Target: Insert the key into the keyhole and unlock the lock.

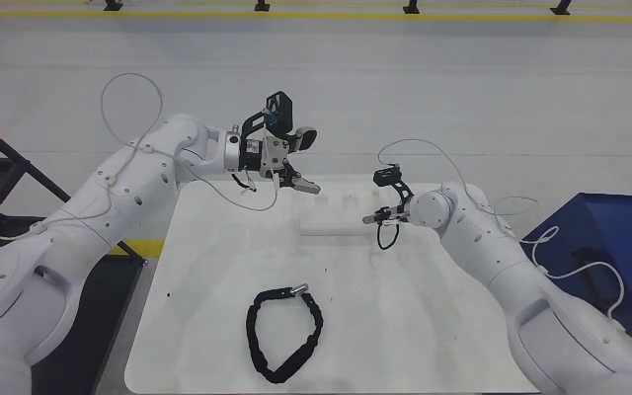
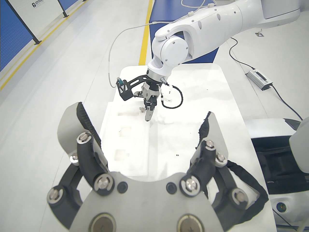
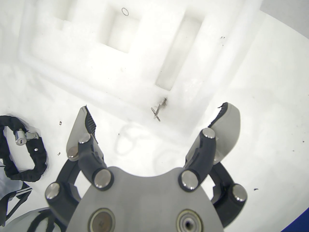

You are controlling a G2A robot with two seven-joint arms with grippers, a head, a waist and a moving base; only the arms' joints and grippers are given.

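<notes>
We see the left end effector (image 2: 144,111) held above the middle of the worktop's far edge, spread wide and empty. The right end effector (image 3: 154,108) hangs over the right end of the white foam block (image 1: 331,225), likewise spread wide with nothing in its grasp. The key (image 3: 158,111) sits on that foam just beside the end of a long slot (image 3: 179,51) (lying flat or stuck upright, we cannot tell). The lock (image 1: 284,334), a black-sleeved chain loop with a silver cylinder (image 3: 19,138), lies on the near middle of the worktop, well apart from the key.
</notes>
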